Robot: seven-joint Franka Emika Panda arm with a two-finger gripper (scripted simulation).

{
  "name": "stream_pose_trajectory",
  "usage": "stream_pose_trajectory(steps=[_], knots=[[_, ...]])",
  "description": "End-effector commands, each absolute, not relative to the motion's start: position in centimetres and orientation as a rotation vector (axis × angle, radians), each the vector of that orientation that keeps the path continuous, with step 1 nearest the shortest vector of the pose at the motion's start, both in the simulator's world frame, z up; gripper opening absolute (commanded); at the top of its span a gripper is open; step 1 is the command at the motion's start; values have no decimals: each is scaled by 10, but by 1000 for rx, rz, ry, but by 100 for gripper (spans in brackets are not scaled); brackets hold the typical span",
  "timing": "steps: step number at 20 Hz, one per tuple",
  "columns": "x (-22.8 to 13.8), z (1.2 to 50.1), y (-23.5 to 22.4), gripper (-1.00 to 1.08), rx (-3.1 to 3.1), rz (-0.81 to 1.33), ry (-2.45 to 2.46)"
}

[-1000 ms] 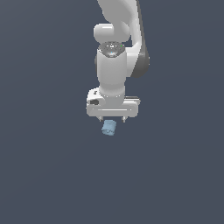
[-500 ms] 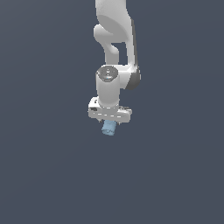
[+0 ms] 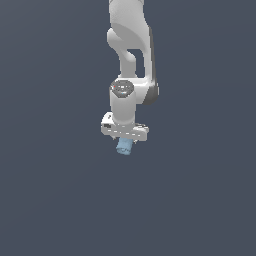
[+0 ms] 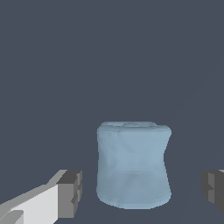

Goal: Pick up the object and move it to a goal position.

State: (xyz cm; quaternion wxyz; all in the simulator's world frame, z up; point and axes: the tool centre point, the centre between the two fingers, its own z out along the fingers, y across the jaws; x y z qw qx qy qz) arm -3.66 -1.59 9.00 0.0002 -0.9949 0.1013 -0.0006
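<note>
- The setting is a flat, uniform dark slate-grey ground (image 3: 55,200) that fills both views, with no edges or markings on it.
- In the exterior view the white arm (image 3: 131,45) comes down from the top edge a little to the right of centre, bends at a joint with a dark side cap, and ends in a short upright wrist section.
- Under that wrist sits the wide white gripper (image 3: 125,141), its bar slightly tilted, lower toward the exterior view's right.
- The object (image 3: 124,147), a small light-blue stubby block, shows just below the bar, near its middle and narrower than it.
- In the wrist view the object (image 4: 133,165) stands between the two dark-grey fingertips (image 4: 71,192), with visible grey gaps on both sides.
- The fingers are spread apart and neither pad touches the block in that view.
</note>
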Motion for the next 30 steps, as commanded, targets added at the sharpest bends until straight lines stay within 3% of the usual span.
stream_pose_trajectory(steps=[1,14,15,30], knots=[[-37,84,-16,100,-3125,-1,319],[-38,41,-16,100,-3125,0,325],[-38,41,-16,-100,-3125,0,325],[-42,45,-20,-100,-3125,0,327]])
